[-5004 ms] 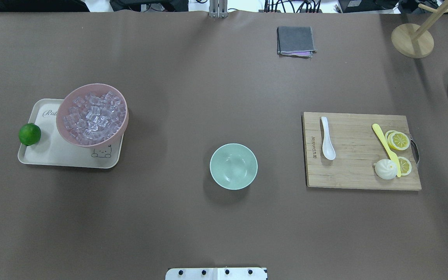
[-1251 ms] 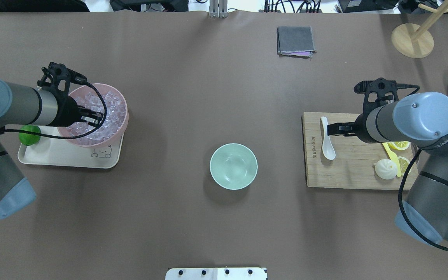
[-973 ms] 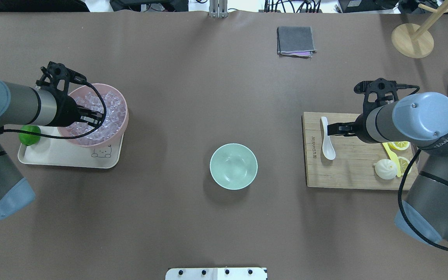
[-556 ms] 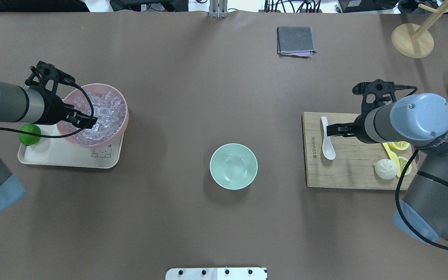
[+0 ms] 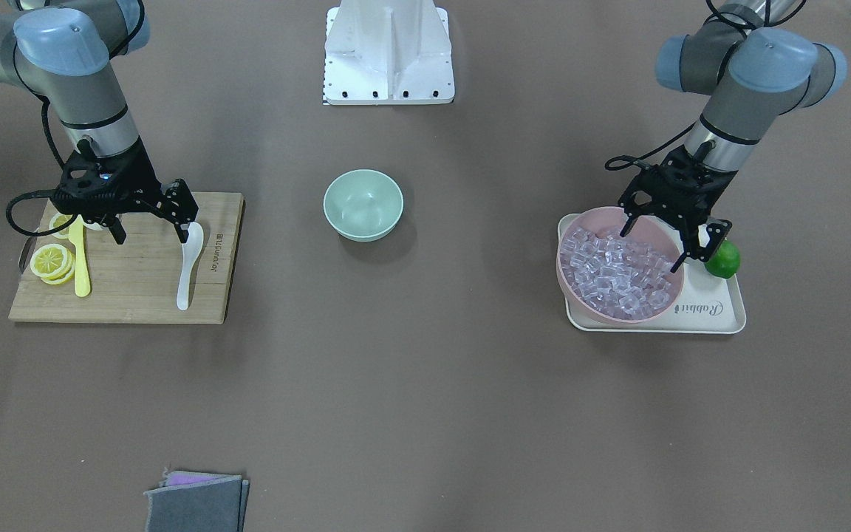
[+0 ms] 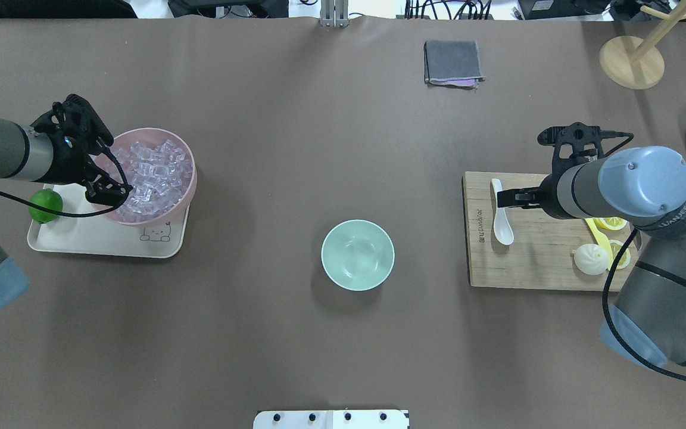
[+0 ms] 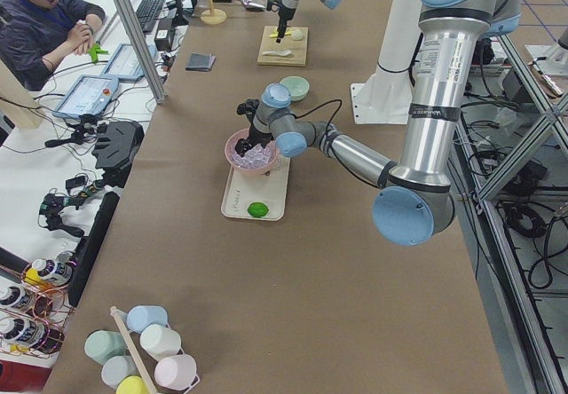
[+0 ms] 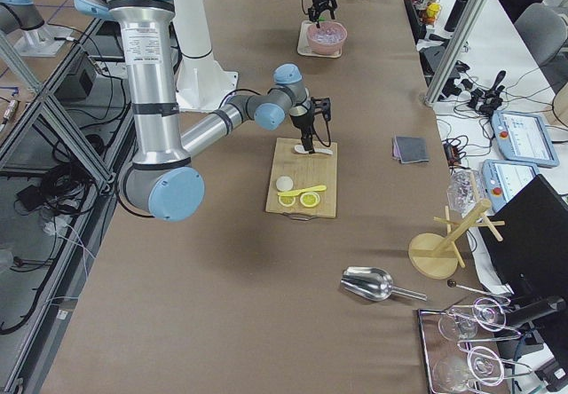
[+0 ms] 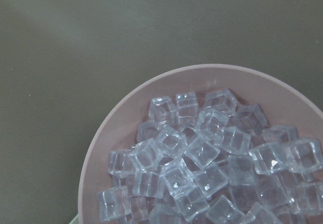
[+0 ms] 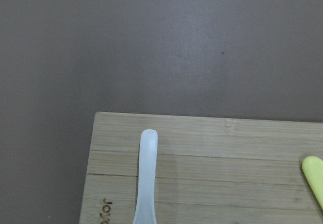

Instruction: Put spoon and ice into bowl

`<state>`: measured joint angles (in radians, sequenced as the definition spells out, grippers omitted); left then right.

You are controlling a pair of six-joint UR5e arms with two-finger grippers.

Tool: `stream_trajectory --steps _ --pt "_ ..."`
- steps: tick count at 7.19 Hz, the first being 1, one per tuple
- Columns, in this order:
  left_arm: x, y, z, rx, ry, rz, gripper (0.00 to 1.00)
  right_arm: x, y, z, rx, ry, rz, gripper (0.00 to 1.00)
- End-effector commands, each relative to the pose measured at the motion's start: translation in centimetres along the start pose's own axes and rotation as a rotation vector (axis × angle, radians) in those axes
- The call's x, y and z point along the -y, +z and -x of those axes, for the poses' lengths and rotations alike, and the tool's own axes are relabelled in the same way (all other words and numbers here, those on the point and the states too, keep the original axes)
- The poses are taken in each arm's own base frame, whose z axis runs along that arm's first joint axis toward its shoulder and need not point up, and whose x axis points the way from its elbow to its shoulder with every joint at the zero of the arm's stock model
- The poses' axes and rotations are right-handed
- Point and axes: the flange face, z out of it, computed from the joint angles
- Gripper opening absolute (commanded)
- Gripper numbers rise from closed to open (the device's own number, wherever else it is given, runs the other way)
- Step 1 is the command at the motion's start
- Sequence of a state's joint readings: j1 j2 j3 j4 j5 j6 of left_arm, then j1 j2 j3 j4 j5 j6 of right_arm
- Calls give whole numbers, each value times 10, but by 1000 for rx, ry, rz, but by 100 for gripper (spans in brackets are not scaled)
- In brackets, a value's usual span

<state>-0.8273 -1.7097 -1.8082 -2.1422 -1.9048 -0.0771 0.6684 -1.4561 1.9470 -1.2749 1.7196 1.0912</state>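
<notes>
Right now I count one spoon (image 5: 185, 270), white, glossy and deep-scooped, lying flat on the single bamboo cutting board (image 5: 137, 292), and one smooth, round mint-green bowl (image 5: 363, 222) in the middle of the bench (image 5: 425, 384). The ice (image 9: 202, 153), clear glassy cubes too many to count, heaps the one pink bowl (image 9: 116, 133) on its tray (image 5: 721, 316). Both grippers gape wide with nothing held: the left gripper (image 5: 654, 240) over the ice, the right gripper (image 5: 148, 230) beside the spoon.
</notes>
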Motion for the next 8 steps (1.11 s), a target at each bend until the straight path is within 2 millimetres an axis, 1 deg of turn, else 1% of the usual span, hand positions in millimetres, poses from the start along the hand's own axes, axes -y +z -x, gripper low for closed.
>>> stream_trajectory --steps 1,2,3,4,5,6,7,8 --pt "-5 7 3 2 162 16 96 0 3 -1 -4 0 2 100" --pt "-8 10 5 6 210 24 96 0 3 -1 -4 0 2 100" --pt "-10 14 6 9 220 32 96 0 3 -1 -3 3 3 100" --pt "-14 18 12 46 281 47 96 0 2 -1 -2 8 2 100" --pt "-25 26 15 56 285 72 96 0 2 -1 -2 11 2 100" --pt "-34 26 16 55 283 83 96 0 1 0 -1 14 2 100" --pt "-37 27 15 53 284 86 96 0 1 0 -1 14 2 100" --pt "-31 21 12 52 288 70 96 0 1 0 1 14 1 100"
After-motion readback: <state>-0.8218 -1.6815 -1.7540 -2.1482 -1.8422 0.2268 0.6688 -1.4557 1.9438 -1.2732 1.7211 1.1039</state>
